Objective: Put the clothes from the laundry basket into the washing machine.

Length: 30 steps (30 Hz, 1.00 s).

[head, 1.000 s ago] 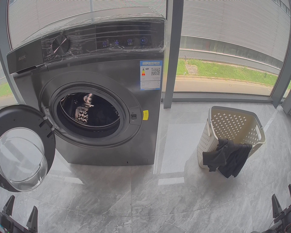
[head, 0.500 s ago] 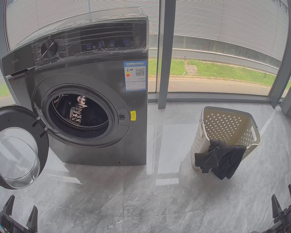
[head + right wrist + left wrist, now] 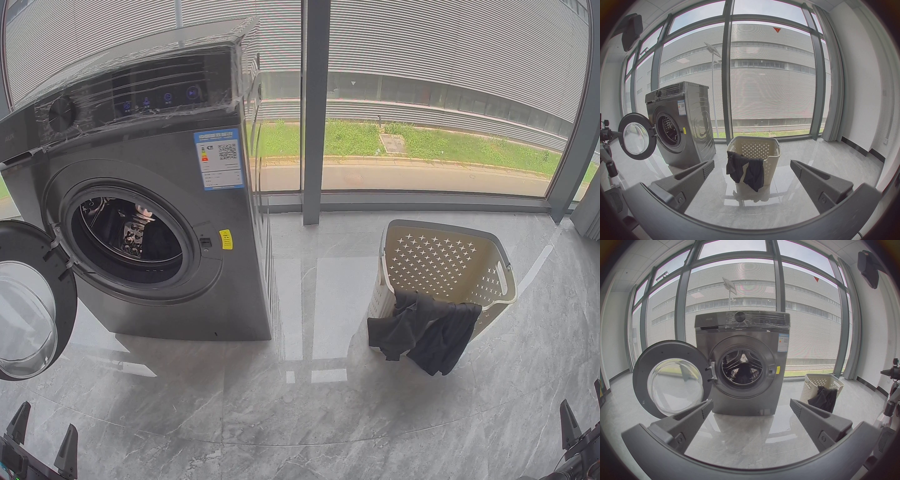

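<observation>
- Two empty grippers to start from: the left gripper (image 3: pixel 750 402) and the right gripper (image 3: pixel 750 162) both sit well above the floor (image 3: pixel 312 406), jaws spread wide with nothing between them.
- Pick with the right gripper. It faces the basket (image 3: pixel 770 162) squarely, while the left one faces the washer (image 3: pixel 775 377).
- One dark garment (image 3: pixel 425 334) is draped over the basket's near rim, partly inside and partly hanging down the outer wall.
- Close the distance first. The basket is well apart from both grippers, so bring the base nearer before you lower the arm.
- Aim for the bunched fold at the rim, where the cloth looks thickest. The loose hanging tail would likely slip out of a pinch.
- Lift straight up until the tail clears the rim. The basket looks light and could tip or drag if the cloth snags.
- Carry the garment left to the drum (image 3: pixel 125 234), which already seems to hold something dark.
- Mind the door (image 3: pixel 28 300). It is swung wide open on the washer's left, near your left arm.
</observation>
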{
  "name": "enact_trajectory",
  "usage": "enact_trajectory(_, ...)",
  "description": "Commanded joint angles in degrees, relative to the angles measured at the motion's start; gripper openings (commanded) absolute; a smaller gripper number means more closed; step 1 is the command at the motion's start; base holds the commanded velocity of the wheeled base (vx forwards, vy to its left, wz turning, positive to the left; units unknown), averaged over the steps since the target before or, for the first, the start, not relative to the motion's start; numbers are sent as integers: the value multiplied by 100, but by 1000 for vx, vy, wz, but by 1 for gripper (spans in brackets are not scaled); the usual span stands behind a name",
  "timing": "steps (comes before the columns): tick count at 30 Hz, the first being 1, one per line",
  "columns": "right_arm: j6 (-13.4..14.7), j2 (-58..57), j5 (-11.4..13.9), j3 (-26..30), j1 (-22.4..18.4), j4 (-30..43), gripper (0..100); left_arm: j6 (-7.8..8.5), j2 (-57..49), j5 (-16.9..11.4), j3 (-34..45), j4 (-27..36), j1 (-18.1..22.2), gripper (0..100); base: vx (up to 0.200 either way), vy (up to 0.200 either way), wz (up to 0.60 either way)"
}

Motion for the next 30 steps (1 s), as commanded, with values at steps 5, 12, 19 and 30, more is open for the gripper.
enact_trajectory(5,0,-85,-2,101,0,-6,100,23,-88,2,101,1,9,100,0,-200,0)
enact_trajectory(12,0,-85,-2,101,0,2,100,32,-88,11,101,1,9,100,0,-200,0)
enact_trajectory(19,0,-85,-2,101,0,-6,100,49,-88,2,101,9,9,100,0,-114,0)
enact_trajectory(30,0,-85,-2,101,0,2,100,23,-88,2,101,1,9,100,91,0,0)
